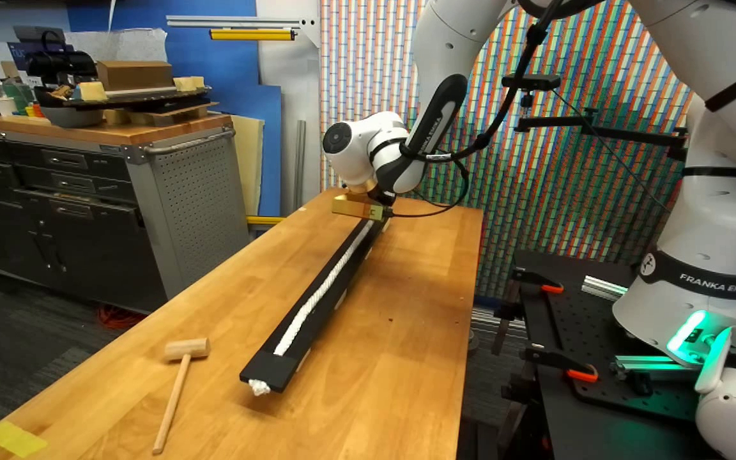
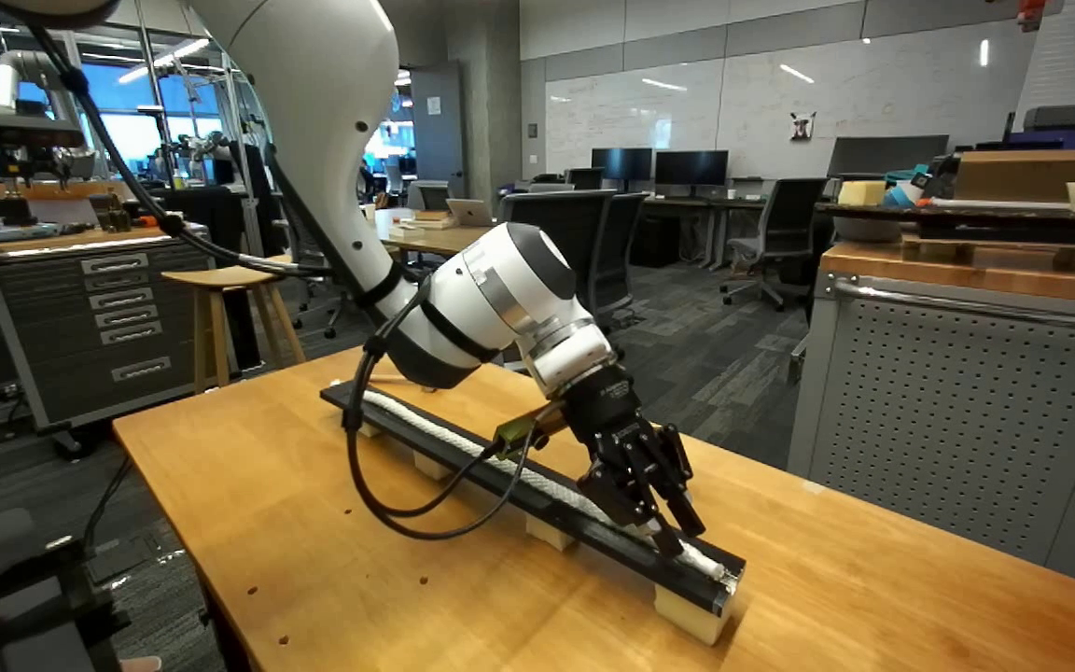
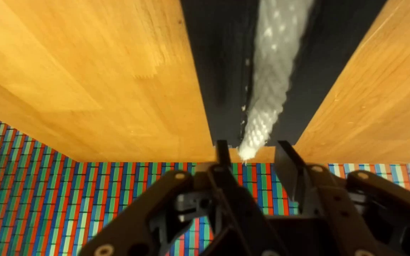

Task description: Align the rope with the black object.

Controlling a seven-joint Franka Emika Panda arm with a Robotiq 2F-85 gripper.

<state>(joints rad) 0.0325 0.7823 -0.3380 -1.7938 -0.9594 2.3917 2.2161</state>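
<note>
A white rope [image 1: 317, 297] lies lengthwise on top of the long black object [image 1: 272, 367], and both exterior views show this. Close to the bar's near end a black stretch hides the rope, and a white tuft pokes out beyond it. In the wrist view the rope [image 3: 274, 67] slants slightly left toward the bar's far end, and its frayed tip passes just over the edge of the black bar [image 3: 219, 71]. My gripper [image 3: 253, 146] is open, with that tip showing between its fingers and a gap on each side. An exterior view has the gripper [image 2: 682, 539] low over this end.
Pale blocks [image 2: 687, 616] hold the bar up off the wooden table [image 1: 406, 358]. A wooden mallet [image 1: 173, 402] and a piece of yellow tape [image 1: 15, 438] are on the table's near left part. The arm's cable [image 2: 444, 534] loops down beside the bar.
</note>
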